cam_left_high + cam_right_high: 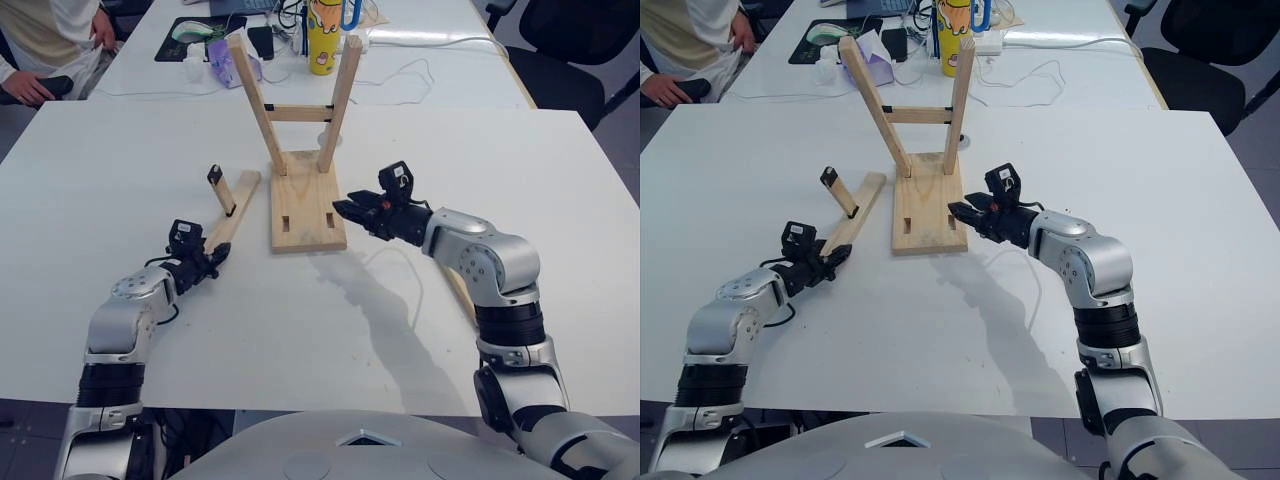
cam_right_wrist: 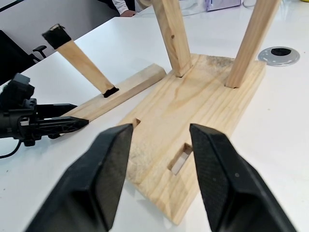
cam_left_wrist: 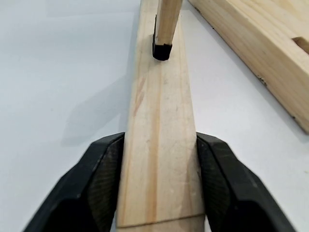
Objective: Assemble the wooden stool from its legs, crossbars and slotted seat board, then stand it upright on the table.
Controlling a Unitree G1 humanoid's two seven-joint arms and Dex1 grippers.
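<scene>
The slotted seat board (image 1: 305,210) lies flat mid-table. Two legs (image 1: 338,100) stand up from its far end, joined by a crossbar (image 1: 298,113); its near end has two empty slots (image 2: 179,158). To its left a loose leg (image 1: 238,205) lies flat with a short black-capped crossbar (image 1: 222,188) sticking up from it. My left gripper (image 1: 214,254) is shut on that leg's near end, the fingers (image 3: 108,164) pressing both sides. My right gripper (image 2: 159,130) hangs open just off the board's near right corner, holding nothing. Another wooden piece (image 1: 462,292) lies partly hidden under my right forearm.
A second table behind holds a yellow cup (image 1: 322,38), cables, a purple item and a dark mat. A person sits at the far left corner and a black chair (image 1: 570,60) stands at the far right. A cable grommet (image 2: 280,53) is set in the table beyond the board.
</scene>
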